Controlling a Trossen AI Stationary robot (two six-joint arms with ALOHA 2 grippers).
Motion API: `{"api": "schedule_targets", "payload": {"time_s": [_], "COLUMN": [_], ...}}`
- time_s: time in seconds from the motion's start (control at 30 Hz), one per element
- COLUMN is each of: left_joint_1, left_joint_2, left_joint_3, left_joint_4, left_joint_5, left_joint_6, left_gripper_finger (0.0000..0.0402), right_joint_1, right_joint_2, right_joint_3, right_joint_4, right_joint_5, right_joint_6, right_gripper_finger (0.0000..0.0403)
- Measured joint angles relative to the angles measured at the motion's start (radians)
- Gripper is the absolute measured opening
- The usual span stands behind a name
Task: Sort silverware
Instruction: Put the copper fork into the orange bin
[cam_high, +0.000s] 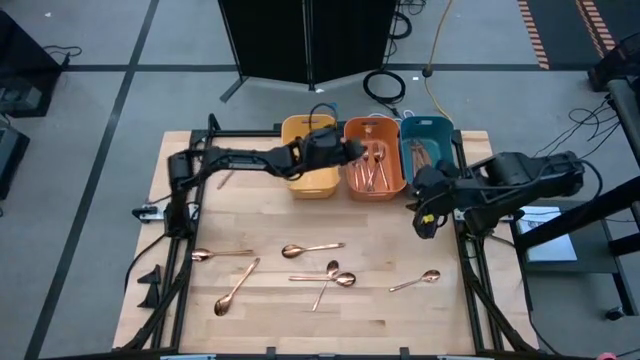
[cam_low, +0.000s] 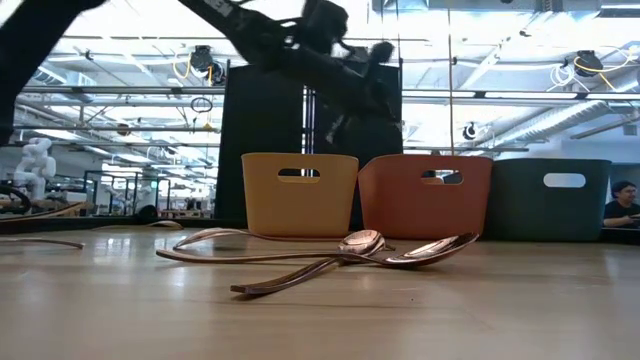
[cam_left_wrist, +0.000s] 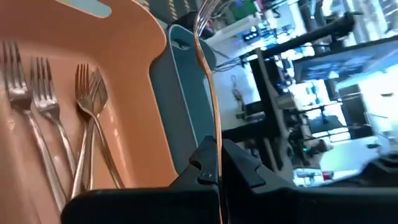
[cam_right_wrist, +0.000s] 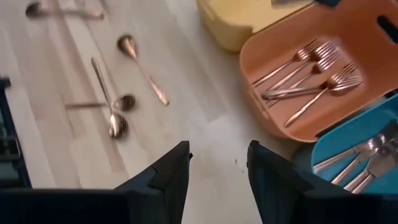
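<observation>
Hiding the middle of the yellow bin (cam_high: 308, 160) under the dark left arm in the high view, and blurring the contents of the teal bin (cam_high: 427, 146) into a few thin glints. Cutting off the top of a slender copper utensil (cam_left_wrist: 208, 81) in the left wrist view, so fork, spoon or knife cannot be told. Pinching that utensil upright between fingers pressed together, the left gripper (cam_high: 352, 150) hanging over the seam between the yellow bin and the orange bin (cam_high: 375, 160), at about 12 o'clock on the table. Showing several shiny forks (cam_left_wrist: 56, 118) lying flat on the smooth orange plastic floor. Hovering with fingers partly open and holding nothing, the right gripper (cam_high: 424, 222) sitting low over bare pale wood at about 3 o'clock, just in front of the teal bin. Leaving six polished rose-gold spoons (cam_high: 318, 248) loose on the light, grained wooden table (cam_high: 200, 310) from about 5 to 8 o'clock, two of them crossing near the centre, with rounded bowls and thin handles. Lining three rounded, handled plastic bins side by side along the far edge, touching.
</observation>
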Motion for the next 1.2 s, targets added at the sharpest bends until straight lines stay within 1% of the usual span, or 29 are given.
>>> {"api": "schedule_targets", "payload": {"time_s": [0.07, 0.13, 0.2, 0.37, 0.43, 0.5, 0.63, 0.77, 0.9, 1.07, 1.2], "left_joint_1": [-0.001, -0.005, -0.005, -0.007, -0.01, -0.009, -0.004, -0.007, -0.006, -0.006, 0.0], "left_joint_2": [0.054, 0.101, 0.134, 0.156, 0.154, 0.154, 0.156, 0.156, 0.156, 0.156, 0.15], "left_joint_3": [0.08, 0.157, 0.211, 0.239, 0.243, 0.242, 0.241, 0.241, 0.241, 0.241, 0.241], "left_joint_4": [-0.057, -0.163, -0.257, -0.287, -0.315, -0.358, -0.398, -0.391, -0.372, -0.375, -0.382], "left_joint_5": [-0.011, -0.056, -0.104, -0.197, -0.24, -0.258, -0.256, -0.22, -0.202, -0.139, -0.087], "left_joint_6": [0.028, 0.086, 0.095, 0.094, 0.069, 0.036, -0.006, 0.062, 0.069, 0.089, 0.19], "left_gripper_finger": [0.0, 0.0, 0.0, 0.0, 0.0, 0.0, 0.0, 0.0005, 0.0023, 0.0047, 0.0065], "right_joint_1": [0.0, 0.0, 0.0, 0.0, 0.0, 0.0, 0.0, 0.0, -0.002, -0.002, -0.002], "right_joint_2": [-0.009, -0.011, -0.011, -0.012, -0.013, -0.014, -0.014, -0.014, -0.014, -0.014, -0.014], "right_joint_3": [0.0, 0.0, 0.0, -0.009, -0.018, -0.029, -0.048, -0.058, -0.059, -0.059, -0.059], "right_joint_4": [0.005, 0.005, 0.002, -0.009, -0.018, -0.02, -0.021, -0.01, 0.011, 0.019, 0.019], "right_joint_5": [0.021, 0.028, 0.028, 0.027, 0.032, 0.042, 0.065, 0.071, 0.072, 0.072, 0.072], "right_joint_6": [0.003, -0.016, -0.051, -0.196, -0.278, -0.363, -0.511, -0.641, -0.726, -0.747, -0.675], "right_gripper_finger": [0.0148, 0.0148, 0.0148, 0.0148, 0.0148, 0.0148, 0.0148, 0.0148, 0.0148, 0.0148, 0.0148]}}
